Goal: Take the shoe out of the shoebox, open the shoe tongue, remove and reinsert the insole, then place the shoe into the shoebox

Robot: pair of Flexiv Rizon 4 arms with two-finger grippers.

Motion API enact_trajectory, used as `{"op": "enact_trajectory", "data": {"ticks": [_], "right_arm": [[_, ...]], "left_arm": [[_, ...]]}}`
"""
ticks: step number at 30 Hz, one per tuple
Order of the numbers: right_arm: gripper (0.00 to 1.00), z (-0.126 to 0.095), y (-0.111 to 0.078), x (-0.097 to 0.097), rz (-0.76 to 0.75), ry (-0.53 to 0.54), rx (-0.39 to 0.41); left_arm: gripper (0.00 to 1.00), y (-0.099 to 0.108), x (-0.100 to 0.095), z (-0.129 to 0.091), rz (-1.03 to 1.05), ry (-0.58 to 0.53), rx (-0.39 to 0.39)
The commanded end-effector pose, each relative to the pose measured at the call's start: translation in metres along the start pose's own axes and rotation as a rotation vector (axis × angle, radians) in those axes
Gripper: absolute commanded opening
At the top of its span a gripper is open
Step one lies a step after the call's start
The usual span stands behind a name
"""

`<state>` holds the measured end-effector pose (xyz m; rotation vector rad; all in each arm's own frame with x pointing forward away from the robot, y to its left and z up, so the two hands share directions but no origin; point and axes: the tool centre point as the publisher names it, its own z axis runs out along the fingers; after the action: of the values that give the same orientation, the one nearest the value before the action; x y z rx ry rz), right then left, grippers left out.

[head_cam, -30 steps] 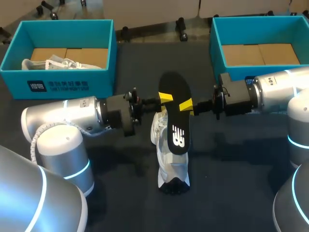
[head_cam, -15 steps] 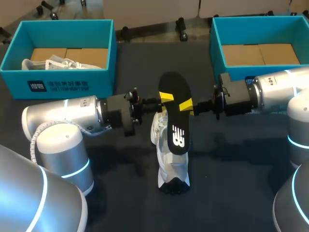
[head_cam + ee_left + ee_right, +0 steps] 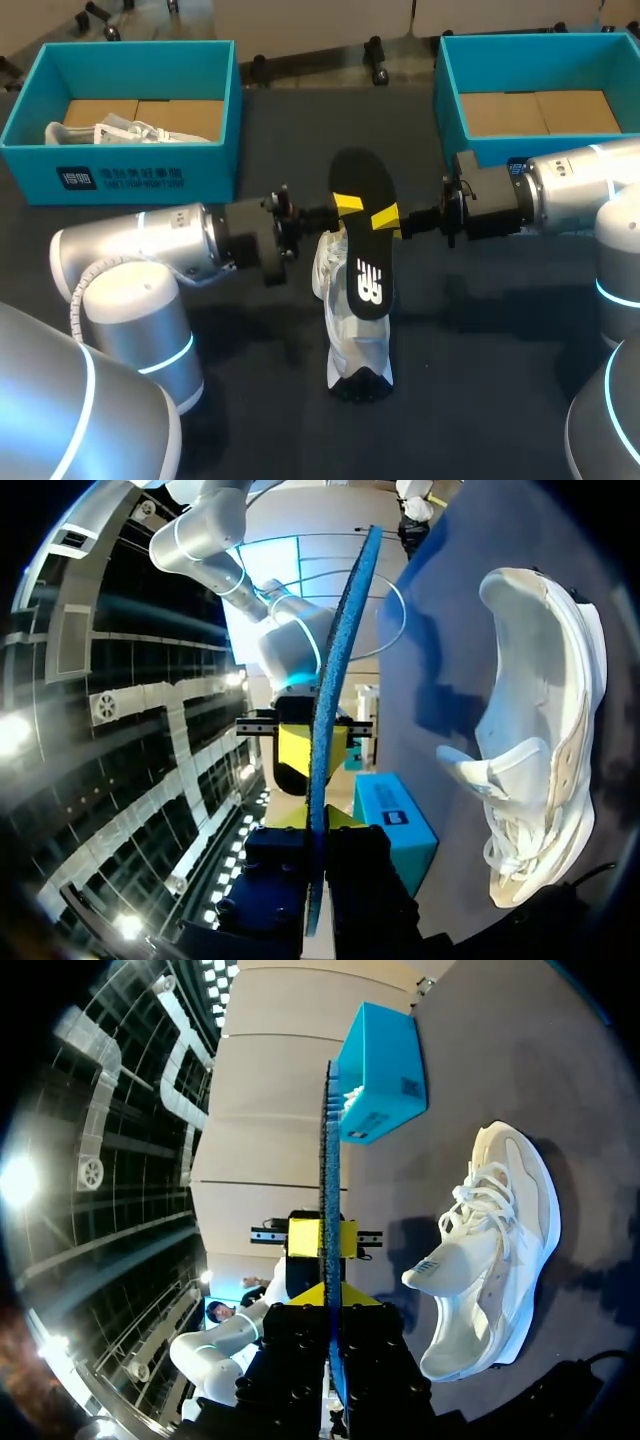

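At far left, open teal cardboard shoebox point(image 3: 120, 170). Centre: left fingers point(image 3: 345, 203) clamp the left edge of the flat, black, elongated-oval insole point(image 3: 365, 250); right fingers point(image 3: 385, 218) clamp its right edge. Insole held over white laced shoe point(image 3: 355, 345) resting on dark matte surface point(image 3: 480, 350). Far right: second teal shoebox point(image 3: 470, 130).

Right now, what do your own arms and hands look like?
The left arm and right arm are glossy silver rounded tubes with glowing light-blue rings at the joints and black wrist sections. The left hand and right hand are slim and black, and each of their two fingers ends in a bright yellow tip.
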<state>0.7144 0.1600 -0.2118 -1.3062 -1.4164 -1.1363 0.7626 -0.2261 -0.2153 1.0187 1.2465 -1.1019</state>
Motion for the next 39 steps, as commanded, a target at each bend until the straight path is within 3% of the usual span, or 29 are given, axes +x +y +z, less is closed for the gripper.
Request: {"op": "enact_trajectory", "data": {"ticks": [1,6,8,9,16,21,33,39], "right_arm": [[0.00,0.001,-0.001,0.000,-0.001,-0.001,-0.002],[0.00,0.001,-0.001,0.000,-0.001,-0.001,-0.002],[0.48,0.000,-0.001,0.000,-0.007,-0.013,0.003],[1.00,-0.001,-0.002,0.001,-0.011,-0.027,-0.002],[1.00,-0.016,-0.014,0.002,-0.080,-0.124,-0.020],[1.00,-0.035,-0.027,-0.002,-0.110,-0.215,-0.009],[1.00,-0.069,-0.045,-0.007,-0.268,-0.442,0.077],[1.00,-0.071,-0.046,-0.008,-0.276,-0.447,0.088]], "left_arm": [[0.00,-0.003,0.002,0.005,0.005,-0.005,-0.011],[0.00,0.000,0.000,0.004,0.010,-0.010,-0.013],[0.00,0.000,-0.001,0.002,0.012,-0.011,-0.013],[0.00,0.000,-0.002,0.001,0.013,-0.011,-0.012],[0.00,-0.003,-0.005,-0.016,0.012,0.014,-0.007],[0.00,-0.004,-0.007,-0.040,-0.009,0.064,0.004],[0.00,-0.017,-0.024,-0.092,-0.180,0.269,0.073],[0.00,-0.031,-0.026,-0.102,-0.224,0.406,0.128]]}}
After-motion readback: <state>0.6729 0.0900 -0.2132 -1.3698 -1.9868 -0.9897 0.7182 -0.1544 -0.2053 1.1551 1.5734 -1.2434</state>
